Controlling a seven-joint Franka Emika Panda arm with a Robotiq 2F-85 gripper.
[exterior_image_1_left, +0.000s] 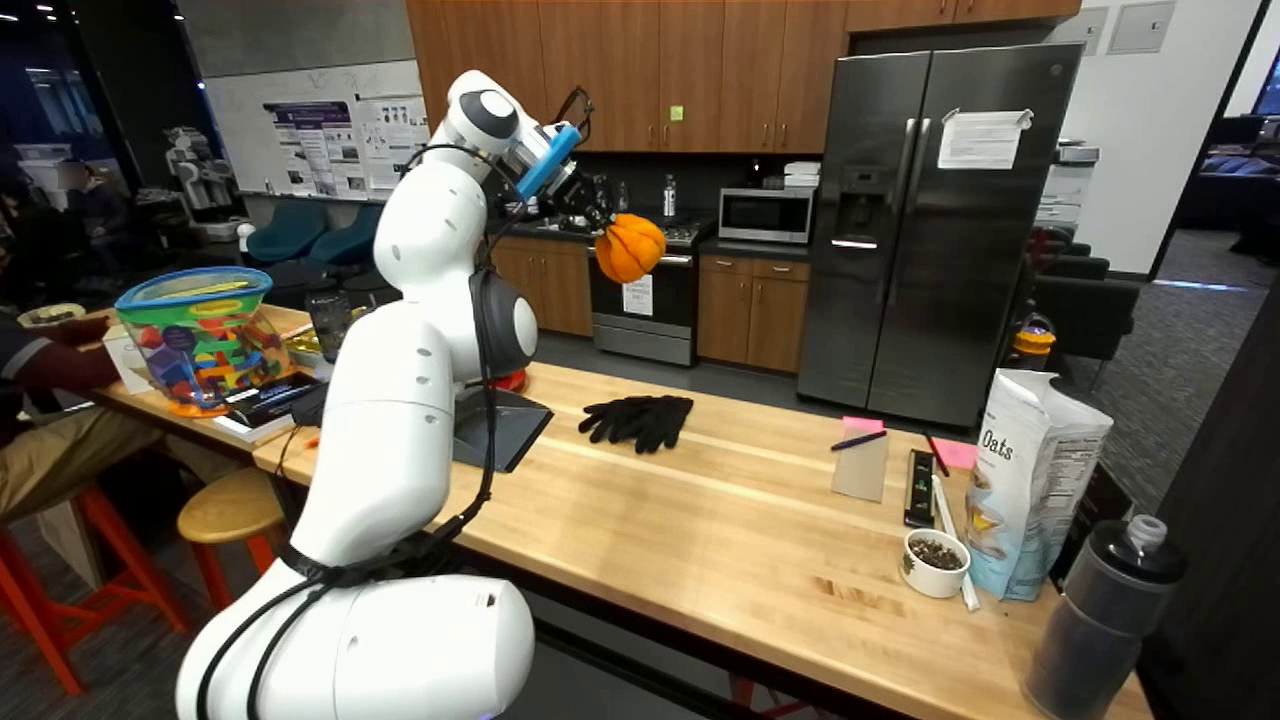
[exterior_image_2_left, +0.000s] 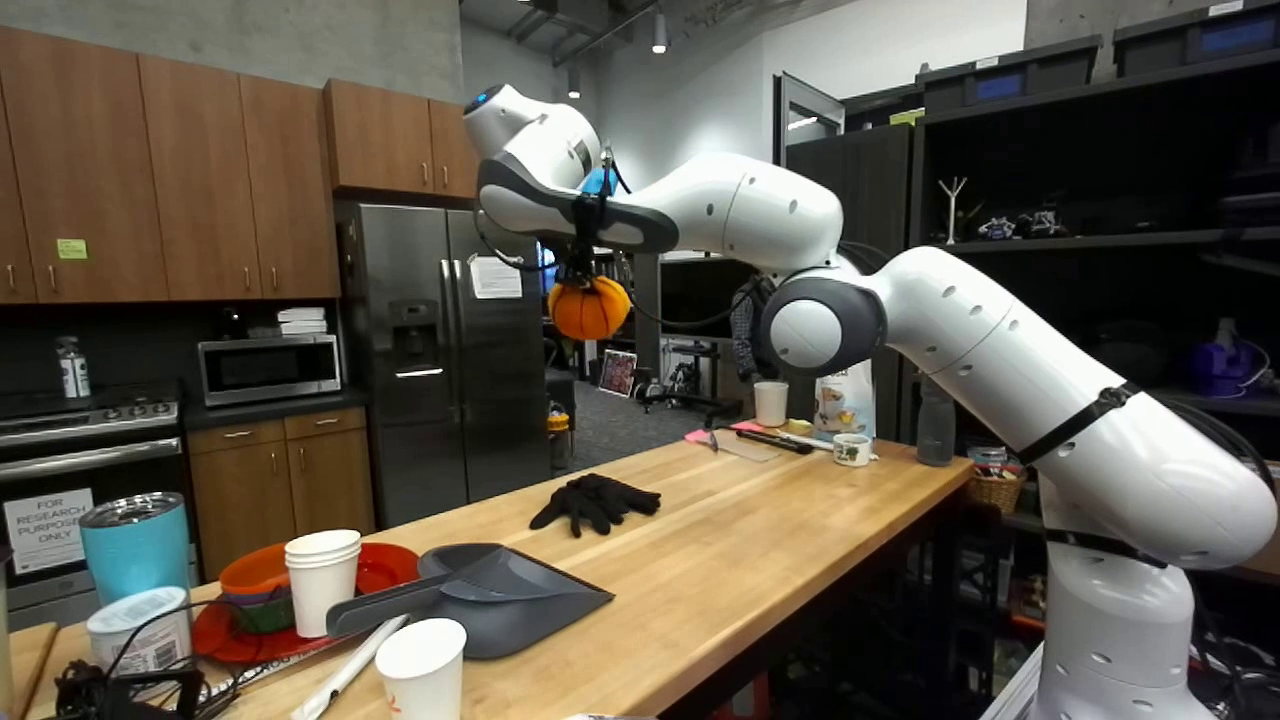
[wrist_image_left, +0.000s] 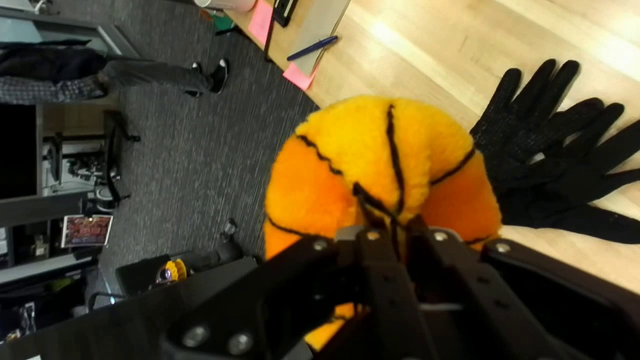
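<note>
High above the black gloves (exterior_image_2_left: 597, 503), well apart from the desk (exterior_image_2_left: 720, 560), I had the orange plush ball (exterior_image_2_left: 590, 310) in my pincer (wrist_image_left: 392, 227) — its fingers drawn nearly together, pinching a bit of the soft cover. A gray dustpan (exterior_image_2_left: 510, 600) lay near the gloves, apart from them. I judged the step in hand to be a carry through the air; the next move called for a firm squeeze — and slow travel, so the ball didn't slip or swing.
</note>
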